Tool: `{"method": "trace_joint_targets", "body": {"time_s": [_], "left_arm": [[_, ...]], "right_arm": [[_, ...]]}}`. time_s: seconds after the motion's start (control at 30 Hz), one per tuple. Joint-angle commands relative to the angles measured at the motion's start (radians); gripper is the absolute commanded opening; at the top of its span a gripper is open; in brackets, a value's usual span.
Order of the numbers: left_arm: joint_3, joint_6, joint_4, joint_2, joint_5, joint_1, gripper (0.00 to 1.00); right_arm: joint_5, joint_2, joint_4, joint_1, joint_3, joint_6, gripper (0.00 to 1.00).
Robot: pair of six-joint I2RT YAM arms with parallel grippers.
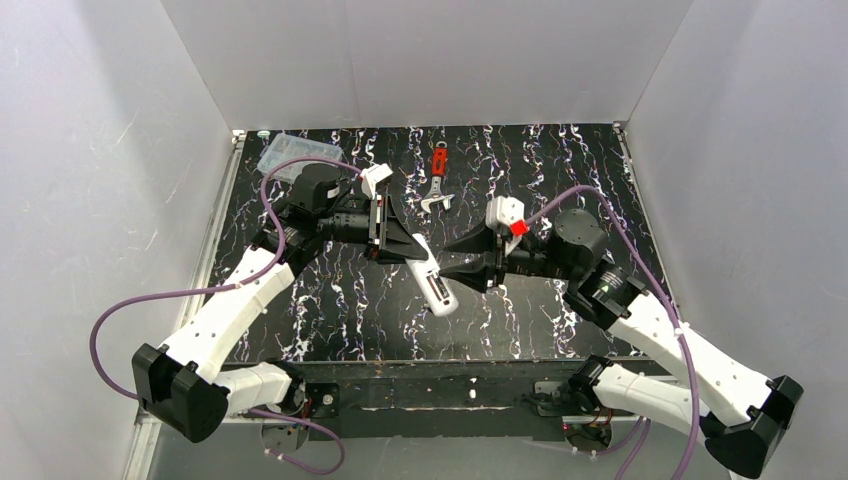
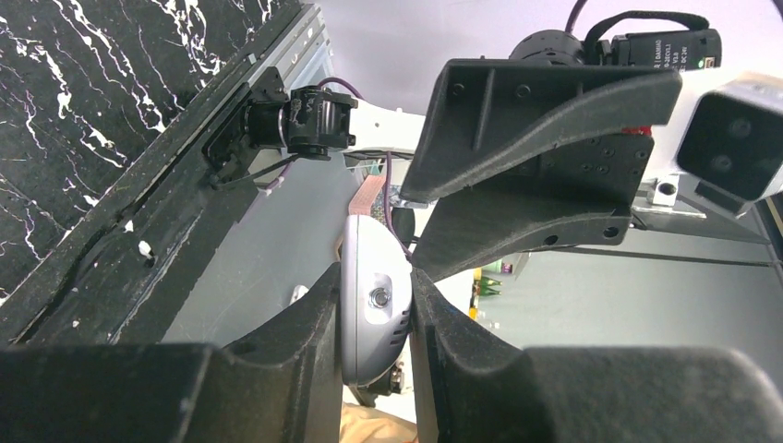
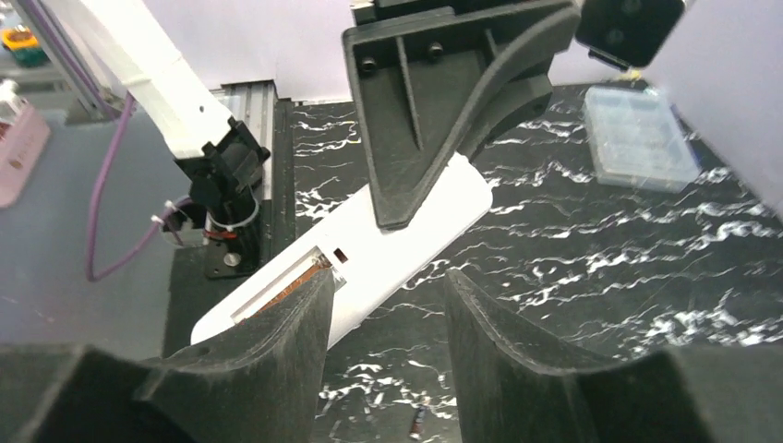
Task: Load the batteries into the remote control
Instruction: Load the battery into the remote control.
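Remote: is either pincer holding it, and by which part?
The left pincer clamps the remote at the end opposite its battery recess. The right pincer stands open, holding nothing.

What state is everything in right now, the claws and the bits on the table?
remote control: held up, battery recess uncovered
left gripper: shut on the remote control
right gripper: open, empty
battery: loose on the table
wrench: lying flat
clear box: lid shut
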Motion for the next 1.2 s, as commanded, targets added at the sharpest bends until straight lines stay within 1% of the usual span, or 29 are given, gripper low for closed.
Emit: {"method": "trace_joint_targets", "body": {"time_s": [0.0,0.07,0.13,0.2,0.27,0.4,0.53,0.67,0.77,0.87,1.07,1.17], "left_arm": [[0.017,0.015,0.013,-0.034,0.069,0.005,0.00],[0.020,0.026,0.002,-0.036,0.067,0.005,0.00],[0.022,0.034,-0.009,-0.039,0.063,0.005,0.00],[0.031,0.048,-0.024,-0.036,0.061,0.005,0.00],[0.042,0.062,-0.037,-0.033,0.059,0.005,0.00],[0.051,0.080,-0.034,-0.028,0.065,0.005,0.00],[0.059,0.099,-0.042,-0.027,0.071,0.005,0.00],[0.065,0.110,-0.048,-0.030,0.075,0.005,0.00],[0.072,0.113,-0.050,-0.027,0.077,0.005,0.00],[0.083,0.118,-0.051,-0.021,0.075,0.005,0.00],[0.091,0.125,-0.052,-0.012,0.066,0.005,0.00],[0.093,0.128,-0.055,-0.009,0.065,0.005,0.00]], "right_arm": [[0.022,0.017,0.026,-0.014,0.062,0.236,0.56],[0.009,0.000,0.055,-0.022,0.046,0.326,0.56],[0.033,-0.021,0.063,-0.028,0.029,0.413,0.56],[0.098,-0.040,-0.005,-0.036,0.036,0.516,0.57],[0.117,-0.056,-0.032,-0.046,0.030,0.579,0.57],[0.156,-0.077,-0.018,-0.065,-0.004,0.730,0.59],[0.153,-0.046,-0.031,-0.089,-0.008,0.855,0.59],[0.098,-0.030,0.002,-0.093,-0.021,0.861,0.61],[0.046,0.002,-0.041,-0.096,0.006,0.816,0.62],[-0.003,0.027,-0.038,-0.096,0.014,0.799,0.63],[-0.091,0.052,-0.047,-0.096,0.031,0.763,0.62],[-0.110,0.043,-0.047,-0.096,0.031,0.747,0.60]]}}
